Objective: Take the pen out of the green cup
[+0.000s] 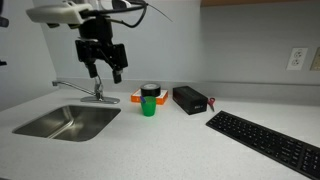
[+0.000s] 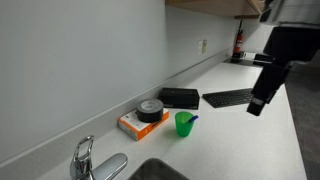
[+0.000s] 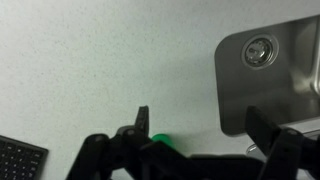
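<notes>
Zero steps complete: blue pen (image 2: 191, 118) stands in green cup (image 1: 149, 104) on counter (image 1: 180, 150); gripper (image 1: 105, 72) hangs empty, jaws apart, well above and apart from cup; approach, grasp and lift-out all judged outstanding.

Bright green cup (image 1: 149, 105); blue pen (image 2: 192, 119); black keyboard (image 1: 268, 142); black box (image 1: 189, 99); orange block (image 2: 133, 127) under black roll (image 2: 150, 109); speckled white counter (image 1: 150, 150).

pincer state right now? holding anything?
Pincer: open, holding nothing, in the air above and apart from the green cup.
</notes>
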